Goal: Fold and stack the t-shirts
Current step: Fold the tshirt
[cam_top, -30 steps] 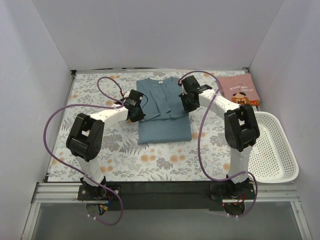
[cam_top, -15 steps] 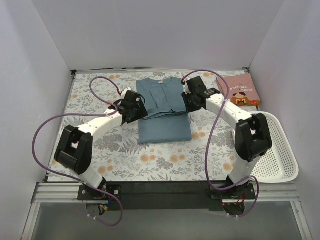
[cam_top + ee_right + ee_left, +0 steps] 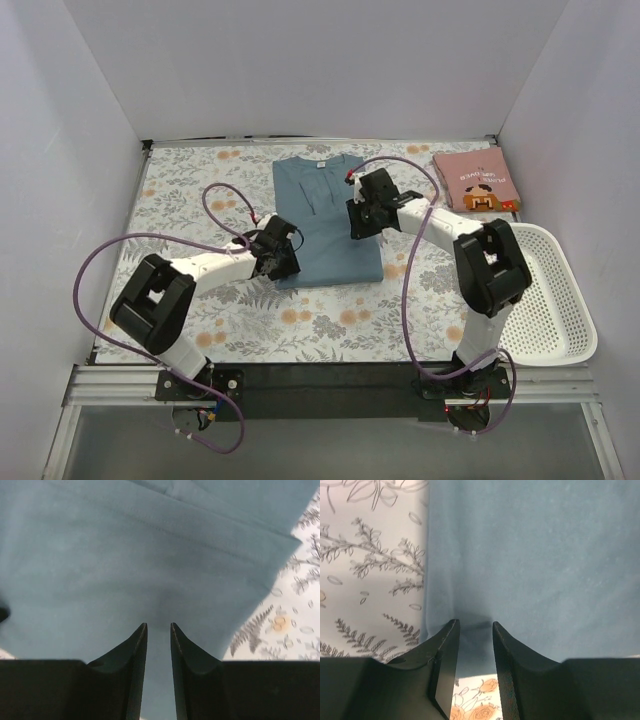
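The left arm [image 3: 165,300] rises from its base at the near left, bends at a raised elbow, and sends its white forearm low and rightward to the wrist. The left gripper [image 3: 287,262] sits low, aimed rightward and down. In the left wrist view its two dark fingers [image 3: 444,652] stand a narrow gap apart, tips level. The right arm [image 3: 480,270] climbs from the near right, folds at its elbow and stretches away and leftward. The right gripper [image 3: 357,222] tilts down to the left, its fingers [image 3: 134,650] parted by an even thinner slit.
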